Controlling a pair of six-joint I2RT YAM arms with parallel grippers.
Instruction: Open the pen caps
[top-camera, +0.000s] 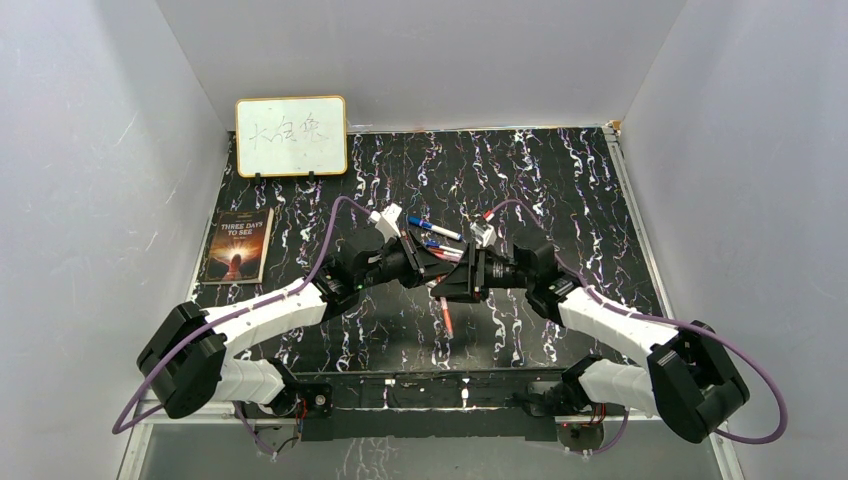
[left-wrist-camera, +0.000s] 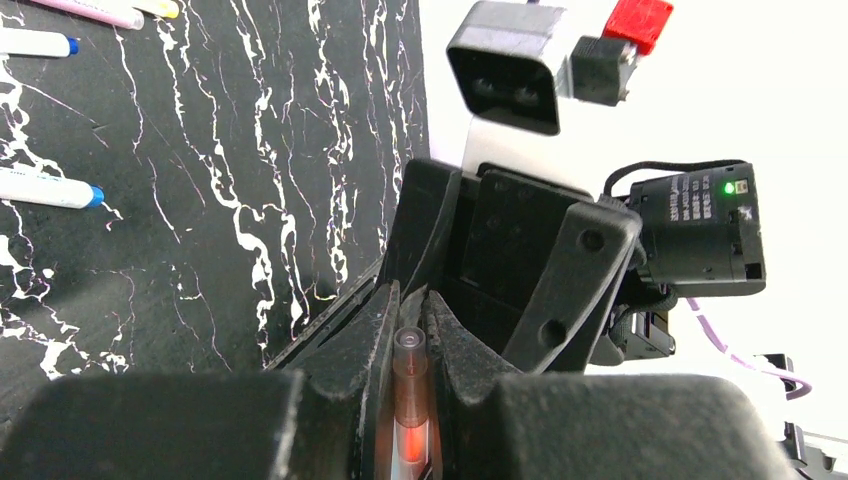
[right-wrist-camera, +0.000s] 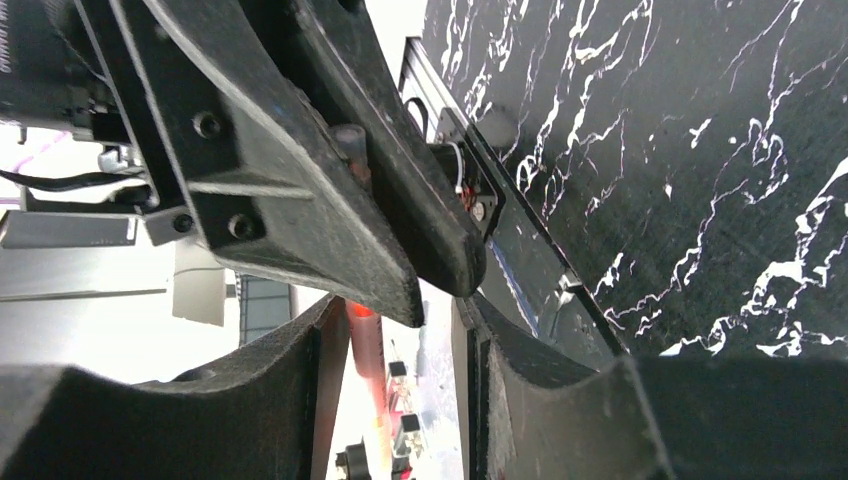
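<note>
My left gripper (top-camera: 432, 268) and right gripper (top-camera: 452, 282) meet tip to tip above the table's middle. The left gripper (left-wrist-camera: 410, 320) is shut on a red pen (left-wrist-camera: 410, 400) near its reddish capped end (left-wrist-camera: 410, 350). The pen's lower part (top-camera: 445, 318) hangs below both grippers. In the right wrist view the red pen (right-wrist-camera: 365, 345) runs down from the left gripper's fingers (right-wrist-camera: 330, 230) and lies against one finger of my right gripper (right-wrist-camera: 398, 325), whose jaws stand apart. Two white pens with blue caps (left-wrist-camera: 93, 196) (left-wrist-camera: 72, 45) lie on the table.
More pens (top-camera: 435, 228) lie just behind the grippers on the black marbled table (top-camera: 560, 180). A small whiteboard (top-camera: 291, 136) leans at the back left. A book (top-camera: 237, 245) lies at the left edge. Grey walls enclose the table.
</note>
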